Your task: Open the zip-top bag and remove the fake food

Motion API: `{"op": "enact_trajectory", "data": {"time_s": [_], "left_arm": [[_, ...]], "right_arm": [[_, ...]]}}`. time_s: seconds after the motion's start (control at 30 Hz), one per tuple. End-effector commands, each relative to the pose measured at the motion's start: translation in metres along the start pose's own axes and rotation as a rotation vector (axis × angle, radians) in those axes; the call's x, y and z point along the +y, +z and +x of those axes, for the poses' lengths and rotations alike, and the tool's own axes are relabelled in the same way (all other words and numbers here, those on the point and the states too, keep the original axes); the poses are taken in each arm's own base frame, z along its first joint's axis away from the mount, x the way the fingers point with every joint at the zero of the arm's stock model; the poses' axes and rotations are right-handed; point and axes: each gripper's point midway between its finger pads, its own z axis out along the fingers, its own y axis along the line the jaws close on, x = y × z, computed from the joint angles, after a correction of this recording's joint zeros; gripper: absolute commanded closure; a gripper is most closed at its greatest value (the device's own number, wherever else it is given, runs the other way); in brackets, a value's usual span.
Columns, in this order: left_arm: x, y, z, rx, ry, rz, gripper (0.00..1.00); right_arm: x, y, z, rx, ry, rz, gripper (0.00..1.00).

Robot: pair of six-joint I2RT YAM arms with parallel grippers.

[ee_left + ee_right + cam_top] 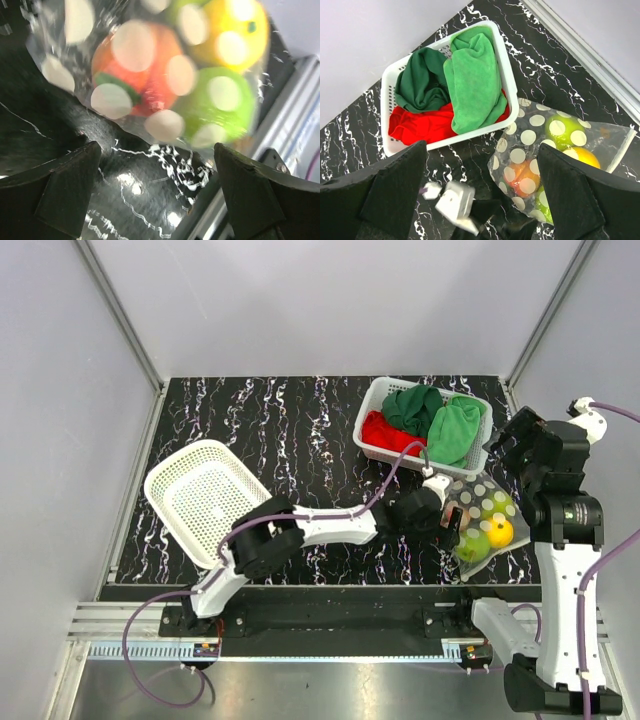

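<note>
The zip-top bag [487, 517], clear with white dots, lies on the black marbled table at the front right, near the front edge. It holds the fake food: a green apple [563, 130], a yellow fruit [583, 157], an orange-pink peach [522, 177] and a second green apple [220, 102]. My left gripper [452, 523] reaches in low from the left. Its jaws stand wide open just short of the bag's left end [135, 75], with nothing between them. My right gripper [482, 200] hangs open high above the bag and the basket. In the top view it [512, 443] sits just right of the basket.
A white perforated basket [372, 405] with red and green cloths stands right behind the bag. A second white basket [203, 497], empty, lies at the left. The table's front edge and a metal rail [330, 625] run close by the bag. Grey walls enclose three sides.
</note>
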Motion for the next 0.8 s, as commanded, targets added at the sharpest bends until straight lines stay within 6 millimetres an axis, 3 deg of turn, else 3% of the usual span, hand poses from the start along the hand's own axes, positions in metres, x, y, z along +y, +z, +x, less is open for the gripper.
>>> {"op": "enact_trajectory", "data": {"time_s": [0.0, 0.07, 0.13, 0.17, 0.2, 0.23, 0.27, 0.37, 0.4, 0.57, 0.6, 0.67, 0.7, 0.73, 0.77], "left_arm": [[-0.018, 0.022, -0.006, -0.026, -0.172, 0.053, 0.01], [-0.015, 0.032, 0.003, 0.003, -0.193, 0.074, 0.03], [-0.013, 0.033, 0.006, 0.008, -0.228, 0.119, 0.12], [-0.016, 0.026, -0.004, -0.019, -0.239, 0.144, 0.17], [-0.015, 0.023, -0.007, -0.034, -0.256, 0.15, 0.34], [-0.001, 0.021, -0.003, -0.039, -0.262, 0.134, 0.42], [0.0, 0.012, -0.014, -0.061, -0.266, 0.135, 0.51], [0.02, 0.002, -0.021, -0.076, -0.28, 0.135, 0.92], [0.021, -0.005, -0.028, -0.083, -0.284, 0.139, 1.0], [0.038, -0.032, -0.042, -0.138, -0.268, 0.094, 1.0], [0.049, -0.036, -0.03, -0.116, -0.261, 0.063, 1.0], [0.059, -0.053, -0.04, -0.144, -0.24, 0.022, 1.0], [0.075, -0.059, -0.025, -0.116, -0.238, -0.027, 1.0], [0.079, -0.073, -0.036, -0.139, -0.237, -0.034, 1.0], [0.091, -0.079, -0.032, -0.128, -0.229, -0.063, 1.0]], "right_arm": [[0.006, -0.005, -0.003, 0.0, -0.002, -0.035, 0.0], [0.007, -0.003, -0.001, 0.007, -0.008, -0.04, 0.0], [0.011, -0.002, 0.001, 0.019, -0.017, -0.06, 0.0], [0.011, -0.002, 0.003, 0.024, -0.021, -0.066, 0.0], [0.013, -0.003, 0.005, 0.034, -0.023, -0.077, 0.0], [0.014, -0.004, 0.006, 0.037, -0.029, -0.088, 0.0], [0.017, -0.005, 0.01, 0.052, -0.032, -0.11, 0.0], [0.02, -0.006, 0.017, 0.068, -0.041, -0.146, 0.0], [0.021, -0.005, 0.018, 0.071, -0.04, -0.15, 0.0], [0.027, 0.0, 0.031, 0.123, -0.048, -0.186, 0.0], [0.027, 0.002, 0.034, 0.134, -0.054, -0.191, 0.0], [0.032, 0.004, 0.045, 0.18, -0.084, -0.229, 0.0], [0.034, 0.004, 0.049, 0.197, -0.101, -0.25, 0.0], [0.037, 0.005, 0.055, 0.221, -0.128, -0.276, 0.0], [0.045, 0.002, 0.067, 0.273, -0.135, -0.341, 0.0]]}}
